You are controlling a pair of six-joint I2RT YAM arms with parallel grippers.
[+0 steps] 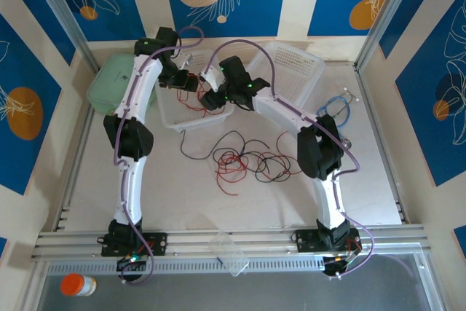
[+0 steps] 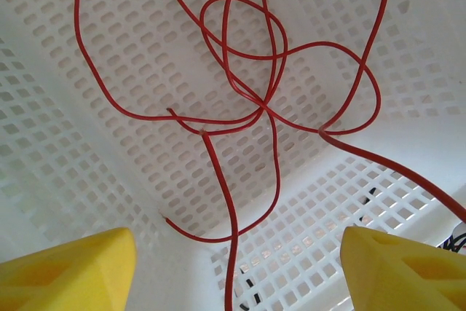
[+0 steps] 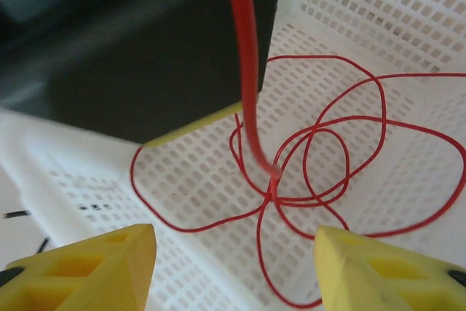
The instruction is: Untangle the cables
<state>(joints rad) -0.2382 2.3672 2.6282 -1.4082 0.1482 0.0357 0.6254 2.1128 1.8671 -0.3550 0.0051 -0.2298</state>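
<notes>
Top external view: the left gripper [image 1: 189, 83] hangs over the white basket [image 1: 177, 120], fingers spread apart above a looped red cable [image 2: 262, 107] lying inside. Just right of it, the right gripper [image 1: 210, 98] is partly open and closing, with a red strand [image 3: 247, 71] rising close before it. More red and black cables [image 1: 251, 159] lie tangled on the table [image 1: 378, 180].

Red cable [image 2: 263, 105], white perforated basket [image 2: 109, 71], yellow left claw fingertips [image 2: 73, 271]
</notes>
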